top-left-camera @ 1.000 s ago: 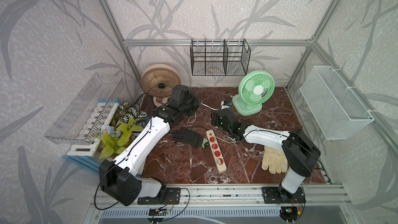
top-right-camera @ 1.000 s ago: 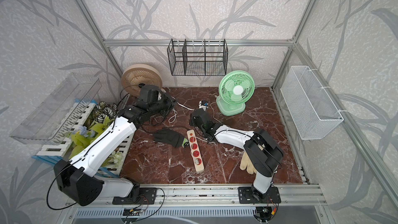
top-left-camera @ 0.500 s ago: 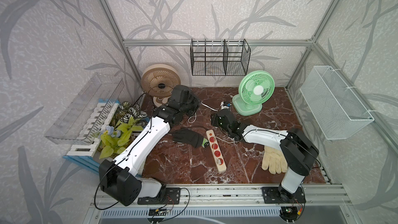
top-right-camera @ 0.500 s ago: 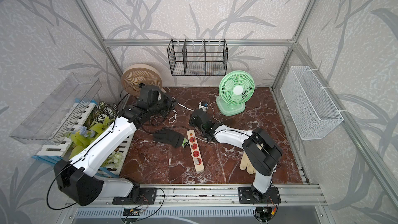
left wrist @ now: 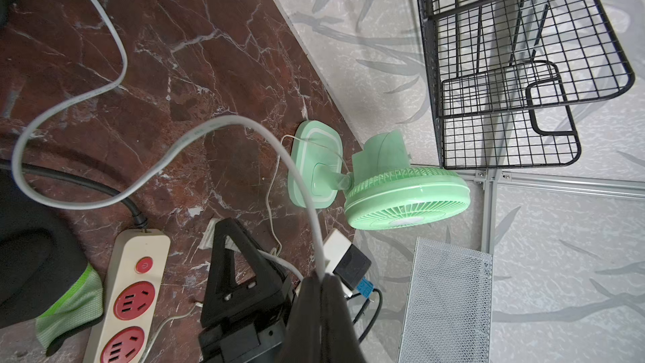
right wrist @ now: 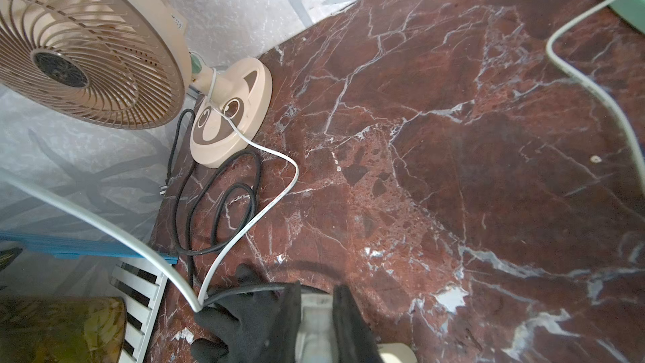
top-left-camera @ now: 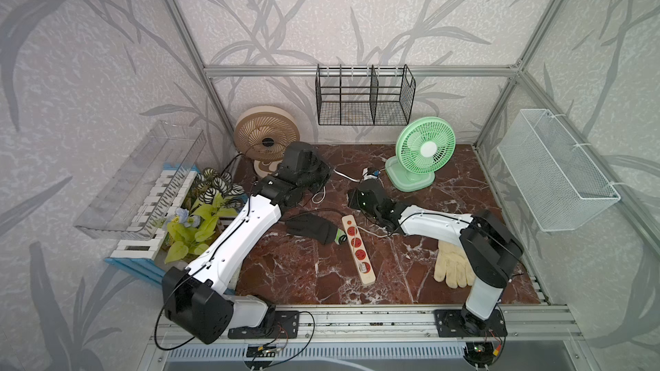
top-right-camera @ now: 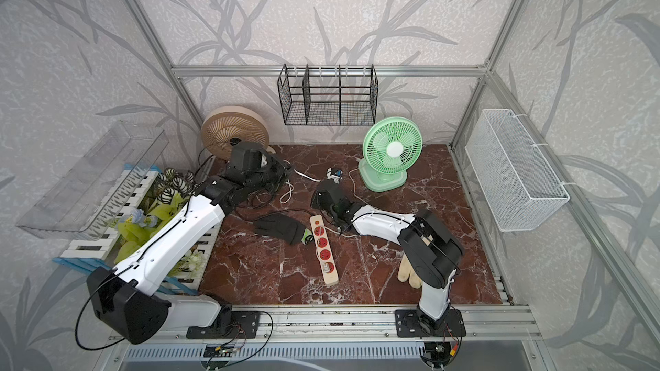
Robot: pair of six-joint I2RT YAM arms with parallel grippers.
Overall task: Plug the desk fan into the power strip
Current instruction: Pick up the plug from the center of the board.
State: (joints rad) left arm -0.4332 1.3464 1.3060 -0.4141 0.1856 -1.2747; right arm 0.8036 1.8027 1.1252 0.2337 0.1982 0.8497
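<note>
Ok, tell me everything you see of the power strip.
The power strip is a long cream-white plastic bar lying flat on the marble floor. A small red button sits at its far end, then four round red sockets in a row. A black cord leaves the button end. A black glove's green cuff rests against its side.

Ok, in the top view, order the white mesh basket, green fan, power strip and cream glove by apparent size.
1. white mesh basket
2. green fan
3. power strip and cream glove: about alike, and the right arm hides part of the glove, so unranked.
</note>
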